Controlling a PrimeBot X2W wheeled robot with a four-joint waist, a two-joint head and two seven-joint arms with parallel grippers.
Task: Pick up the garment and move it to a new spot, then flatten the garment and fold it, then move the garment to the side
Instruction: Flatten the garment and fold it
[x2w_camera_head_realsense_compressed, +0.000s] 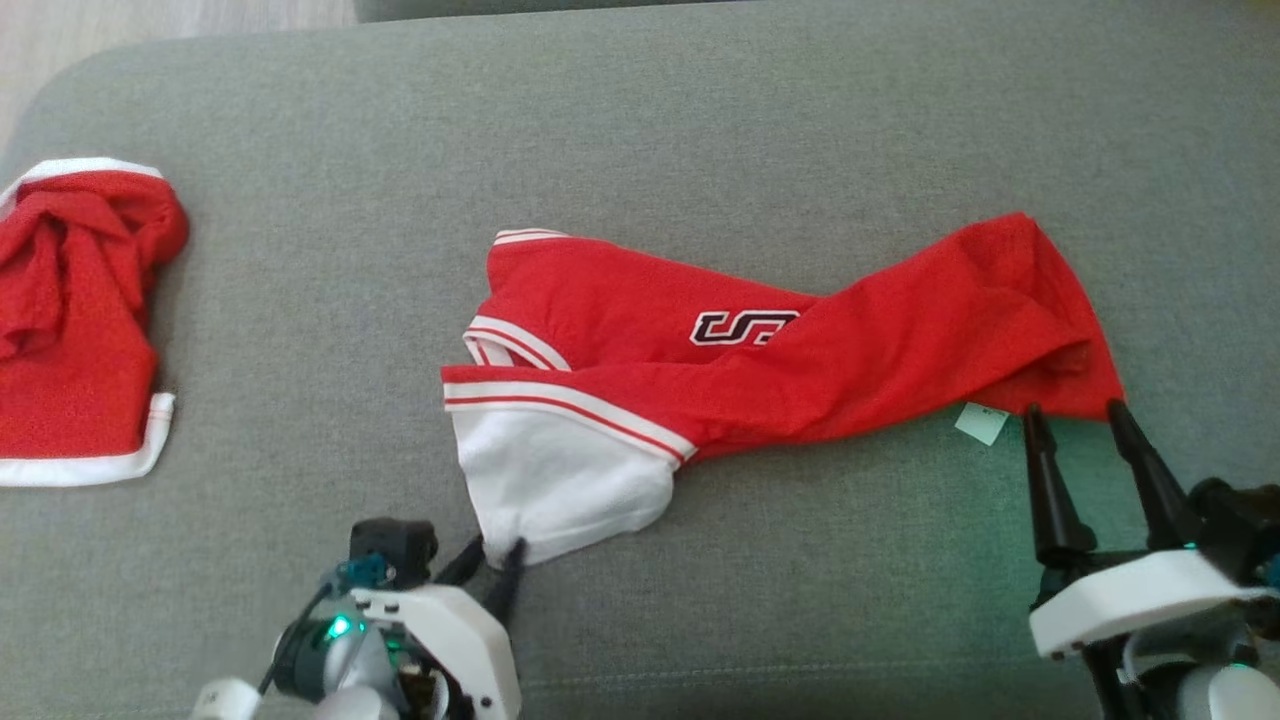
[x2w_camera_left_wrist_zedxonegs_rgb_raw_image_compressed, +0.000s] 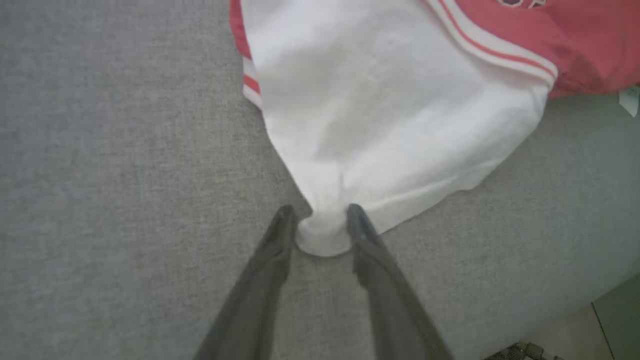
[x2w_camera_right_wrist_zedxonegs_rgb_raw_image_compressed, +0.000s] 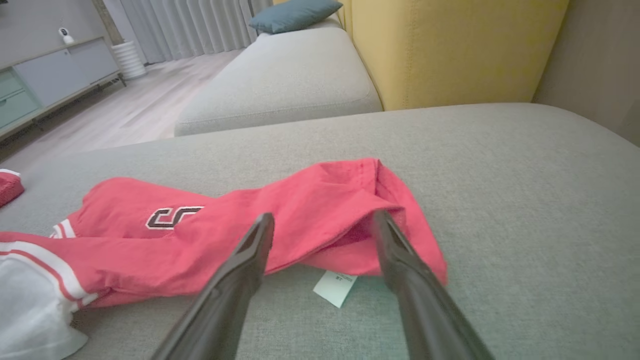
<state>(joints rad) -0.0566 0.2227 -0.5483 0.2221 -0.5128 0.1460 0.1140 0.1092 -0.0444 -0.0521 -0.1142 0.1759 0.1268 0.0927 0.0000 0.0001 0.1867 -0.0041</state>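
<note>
While the garment (x2w_camera_head_realsense_compressed: 860, 340) lies stretched across the middle of the grey sofa seat (x2w_camera_head_realsense_compressed: 700, 130), its red body runs from a striped edge at the centre out to a crumpled red end on the right, with a patch of white-edged black lettering (x2w_camera_head_realsense_compressed: 745, 326) showing partly under a fold. A white panel hangs off its near left side, bordered by red and white stripes. The left gripper (x2w_camera_head_realsense_compressed: 497, 548) sits at the lowest corner of that white panel, and in the left wrist view its two dark fingers (x2w_camera_left_wrist_zedxonegs_rgb_raw_image_compressed: 280, 235) close in on either side of a bunched knot of white cloth, though how firmly they hold it, if at all, I cannot quite judge. The right gripper (x2w_camera_head_realsense_compressed: 1072, 410) stands released, its fingers spread wide and pointing at the red end of the garment, the tips at or just above the hem; whether they touch the cloth is hard to say. A small white tag (x2w_camera_head_realsense_compressed: 981, 423) lies on the seat just beside the left of those two tips. Well apart, at the far left of the seat, a second red piece of clothing (x2w_camera_head_realsense_compressed: 80, 320) with a white trim lies in a heap.
</note>
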